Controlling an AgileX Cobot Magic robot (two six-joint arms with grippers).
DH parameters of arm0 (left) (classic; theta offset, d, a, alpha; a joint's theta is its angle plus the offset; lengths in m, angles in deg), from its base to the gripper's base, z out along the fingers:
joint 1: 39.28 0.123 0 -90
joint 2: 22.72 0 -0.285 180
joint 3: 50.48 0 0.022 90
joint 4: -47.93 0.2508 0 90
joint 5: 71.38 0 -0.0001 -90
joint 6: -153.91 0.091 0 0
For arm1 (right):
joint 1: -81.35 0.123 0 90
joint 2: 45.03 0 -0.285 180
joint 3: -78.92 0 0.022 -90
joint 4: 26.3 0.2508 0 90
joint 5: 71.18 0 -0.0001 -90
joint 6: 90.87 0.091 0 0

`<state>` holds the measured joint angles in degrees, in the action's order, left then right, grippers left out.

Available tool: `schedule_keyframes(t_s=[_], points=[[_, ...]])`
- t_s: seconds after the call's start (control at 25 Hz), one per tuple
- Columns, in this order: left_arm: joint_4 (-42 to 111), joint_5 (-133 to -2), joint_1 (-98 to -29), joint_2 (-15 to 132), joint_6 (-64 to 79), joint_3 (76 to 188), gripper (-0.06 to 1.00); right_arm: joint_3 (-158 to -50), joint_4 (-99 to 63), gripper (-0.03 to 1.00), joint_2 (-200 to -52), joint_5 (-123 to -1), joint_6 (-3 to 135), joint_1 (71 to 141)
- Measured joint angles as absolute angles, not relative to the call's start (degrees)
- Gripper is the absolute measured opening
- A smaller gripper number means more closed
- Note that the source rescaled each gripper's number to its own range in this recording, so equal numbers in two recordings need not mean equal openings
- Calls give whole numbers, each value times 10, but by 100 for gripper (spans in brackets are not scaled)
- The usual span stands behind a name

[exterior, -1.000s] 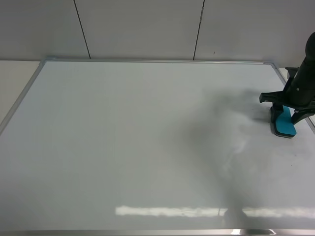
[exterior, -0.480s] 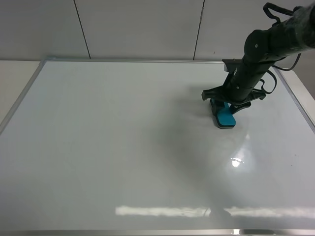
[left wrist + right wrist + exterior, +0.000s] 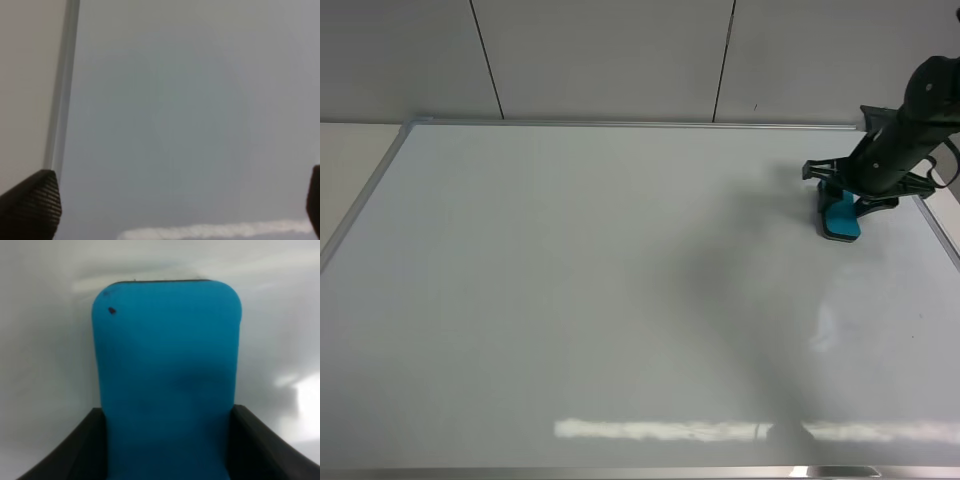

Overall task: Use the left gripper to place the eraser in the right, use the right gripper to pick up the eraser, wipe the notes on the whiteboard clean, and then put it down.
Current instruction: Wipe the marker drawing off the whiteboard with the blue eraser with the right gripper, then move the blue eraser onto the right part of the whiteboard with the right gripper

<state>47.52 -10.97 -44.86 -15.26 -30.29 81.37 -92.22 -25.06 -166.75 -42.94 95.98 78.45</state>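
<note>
Eraser [image 3: 840, 216] is clamped in the right gripper [image 3: 847, 198], felt base down on the whiteboard [image 3: 570, 300], at the far right side near the right frame edge. Compared with half a second ago, it has been carried rightward and slightly toward the back edge; a second ago it was further right and nearer the front, so a back-and-forth sweep over the right part of the board is indicated, i.e. the wiping step is judged to be under way, handover already done. No red notes are made out anywhere on the board surface now, only a grey shadow and glare streaks, so the wipe is judged to be nearly or fully complete; what is left is setting the eraser down. Left to right: the left gripper [image 3: 165, 210] is not seen in the high view; in its wrist view its ribbed fingertips [image 3: 31, 202] are spread wide with nothing between them, above the board by the left frame rail [image 3: 62, 85]. In the right wrist view the eraser's [image 3: 165, 375] teal back fills the gap, with a small dark speck near one corner, jaws pressed on both long sides. Count: one eraser, one whiteboard, two grippers (one visible from above), zero notes visible. Beige desk [image 3: 345, 170] shows beyond the board's left edge.
</note>
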Motion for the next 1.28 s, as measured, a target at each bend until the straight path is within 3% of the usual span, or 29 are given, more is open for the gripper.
schedule_keyframes(t_s=[0.16,0.36,0.84,1.28], points=[[475,-110,-449,-153,-303,814,100,-922,-276,3,-1669,-429,960,742],[475,-110,-449,-153,-303,814,100,-922,-294,3,-1669,-425,960,751],[475,-110,-449,-153,-303,814,100,-922,-299,3,-1664,-379,957,946],[475,-110,-449,-153,-303,814,100,-922,-291,3,-1506,-169,1019,1000]])
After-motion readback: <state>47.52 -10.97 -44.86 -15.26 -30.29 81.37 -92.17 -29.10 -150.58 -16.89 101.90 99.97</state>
